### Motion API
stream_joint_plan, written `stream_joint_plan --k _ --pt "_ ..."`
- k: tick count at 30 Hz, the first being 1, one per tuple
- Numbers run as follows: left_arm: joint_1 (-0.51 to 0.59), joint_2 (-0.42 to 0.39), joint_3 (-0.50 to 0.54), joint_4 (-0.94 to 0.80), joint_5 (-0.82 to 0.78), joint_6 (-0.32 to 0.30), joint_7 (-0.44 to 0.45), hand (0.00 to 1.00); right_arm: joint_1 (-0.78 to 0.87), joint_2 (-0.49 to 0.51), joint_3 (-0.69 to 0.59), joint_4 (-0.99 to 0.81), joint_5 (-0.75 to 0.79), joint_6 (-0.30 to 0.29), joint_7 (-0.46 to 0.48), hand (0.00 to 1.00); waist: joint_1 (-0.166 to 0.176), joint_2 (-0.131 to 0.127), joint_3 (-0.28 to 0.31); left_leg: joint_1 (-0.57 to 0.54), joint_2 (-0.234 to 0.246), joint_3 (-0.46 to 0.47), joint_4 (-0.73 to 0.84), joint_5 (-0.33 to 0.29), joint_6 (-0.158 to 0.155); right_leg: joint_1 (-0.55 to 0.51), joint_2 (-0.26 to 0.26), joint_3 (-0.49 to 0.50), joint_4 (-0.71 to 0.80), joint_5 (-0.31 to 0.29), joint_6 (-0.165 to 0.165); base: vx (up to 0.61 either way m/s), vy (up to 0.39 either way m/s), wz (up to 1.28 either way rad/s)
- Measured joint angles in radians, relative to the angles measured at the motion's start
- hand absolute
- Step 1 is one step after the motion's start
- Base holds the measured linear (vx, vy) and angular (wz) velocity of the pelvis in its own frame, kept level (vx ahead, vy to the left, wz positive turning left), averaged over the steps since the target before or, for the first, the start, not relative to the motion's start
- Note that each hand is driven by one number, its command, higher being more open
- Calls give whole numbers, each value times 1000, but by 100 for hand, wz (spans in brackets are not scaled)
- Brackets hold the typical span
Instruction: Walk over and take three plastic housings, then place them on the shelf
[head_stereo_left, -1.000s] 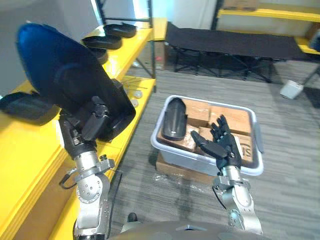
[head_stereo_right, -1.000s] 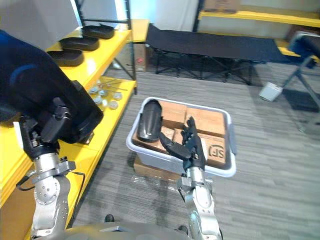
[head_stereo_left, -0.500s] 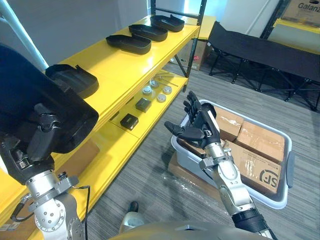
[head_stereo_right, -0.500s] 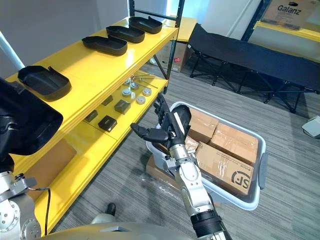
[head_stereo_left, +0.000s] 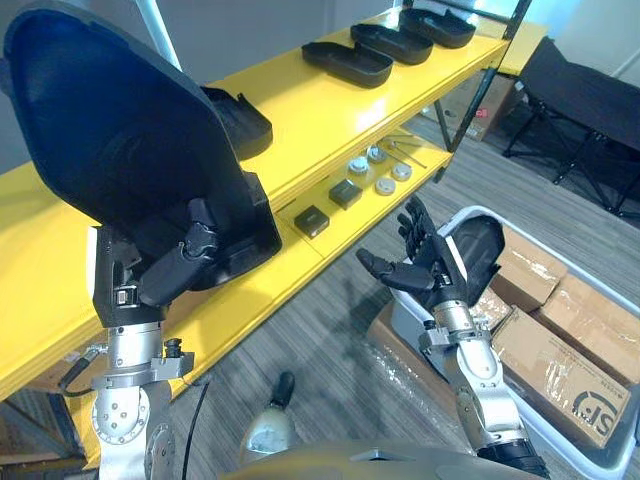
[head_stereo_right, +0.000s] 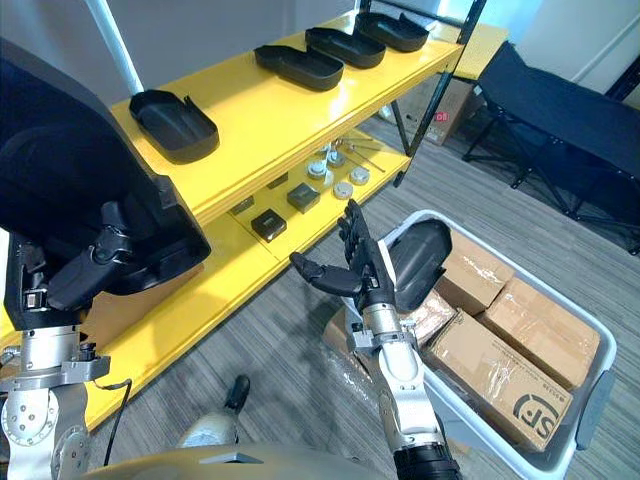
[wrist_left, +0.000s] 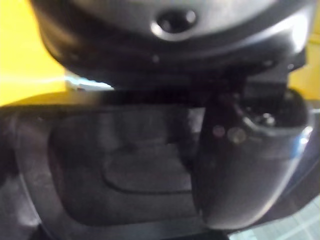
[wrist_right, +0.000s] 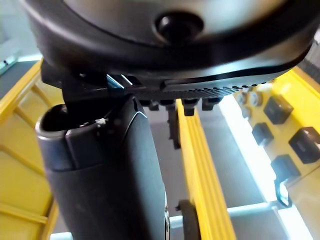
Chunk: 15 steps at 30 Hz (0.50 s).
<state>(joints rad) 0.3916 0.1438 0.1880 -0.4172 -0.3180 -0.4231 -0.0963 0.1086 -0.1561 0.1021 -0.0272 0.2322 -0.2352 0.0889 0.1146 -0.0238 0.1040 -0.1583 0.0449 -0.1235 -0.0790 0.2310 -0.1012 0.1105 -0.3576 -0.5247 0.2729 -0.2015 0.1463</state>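
The left hand (head_stereo_left: 165, 272) holds a housing (head_stereo_left: 120, 150) raised in front of the yellow shelf (head_stereo_left: 320, 115), fingers curled round its lower edge. The big, smooth black shell hides part of the top board. Four more housings lie on that board, hollow side up: one (head_stereo_right: 175, 125) just past the held one, three (head_stereo_right: 345, 45) in a row at the far end. On the lower board lie black blocks (head_stereo_left: 311, 220) and small round discs (head_stereo_left: 378, 185).

The right hand (head_stereo_right: 365, 283) hangs between shelf and bin (head_stereo_right: 596, 388), fingers spread and holding nothing. Behind it a further housing (head_stereo_right: 425, 255) lies tilted in the pale plastic bin beside taped cardboard boxes (head_stereo_right: 500, 365). A black cot (head_stereo_right: 570, 110) stands beyond on the grey floor.

The left wrist view shows the held shell's matt, recessed face close up. The right wrist view shows the shelf's yellow rails and blocks past a bare thumb (wrist_right: 110, 165).
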Motion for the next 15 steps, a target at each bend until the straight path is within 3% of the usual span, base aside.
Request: stream_joint_plan --k 3,6,9,10,12,13,14,15 --pt "3 -13 -20 2 0 0 30 0 -7 -8 1 -9 10 -6 34 100 3 10 7 4 7 20 0 6 1 14 13 21 -33 -5 54 -118 -7 -4" --pt "16 -31 -32 3 15 0 37 0 -10 -28 21 -9 10 -41 46 100 4 32 24 7 17 57 12 -9 3 13 12 31 -25 -15 63 -150 14 -4" --pt "11 -28 -29 3 16 -13 34 0 -44 -36 41 -9 13 -53 36 100 19 16 51 -65 10 119 186 -78 20 19 -18 28 -8 -23 54 -65 70 7" --pt "10 -26 -18 2 16 -15 29 0 -64 -32 46 -10 15 -62 29 100 29 -4 68 -104 0 131 296 -138 29 35 -29 27 -13 -26 43 4 141 8" --pt "10 -17 -13 2 15 -15 17 0 -63 -24 42 -29 15 -78 11 100 42 -17 73 -163 -12 233 531 -270 102 98 -43 0 -62 -35 -46 69 180 21" --pt "10 -16 -14 -1 14 -17 12 0 -43 -33 32 -62 16 -88 7 100 45 14 59 -157 -23 258 585 -392 138 113 -34 6 62 -42 -167 257 198 72" --pt "-14 -3 -9 15 14 -26 18 0 -31 -21 30 -68 28 -122 7 100 29 -5 55 -161 -57 234 605 -411 150 36 -85 38 289 9 -178 287 196 76" --pt "-13 -1 -5 16 15 -26 26 0 -33 -16 32 -67 29 -125 10 100 25 -17 49 -155 -73 233 586 -411 152 -10 -111 71 353 70 -180 336 191 70"
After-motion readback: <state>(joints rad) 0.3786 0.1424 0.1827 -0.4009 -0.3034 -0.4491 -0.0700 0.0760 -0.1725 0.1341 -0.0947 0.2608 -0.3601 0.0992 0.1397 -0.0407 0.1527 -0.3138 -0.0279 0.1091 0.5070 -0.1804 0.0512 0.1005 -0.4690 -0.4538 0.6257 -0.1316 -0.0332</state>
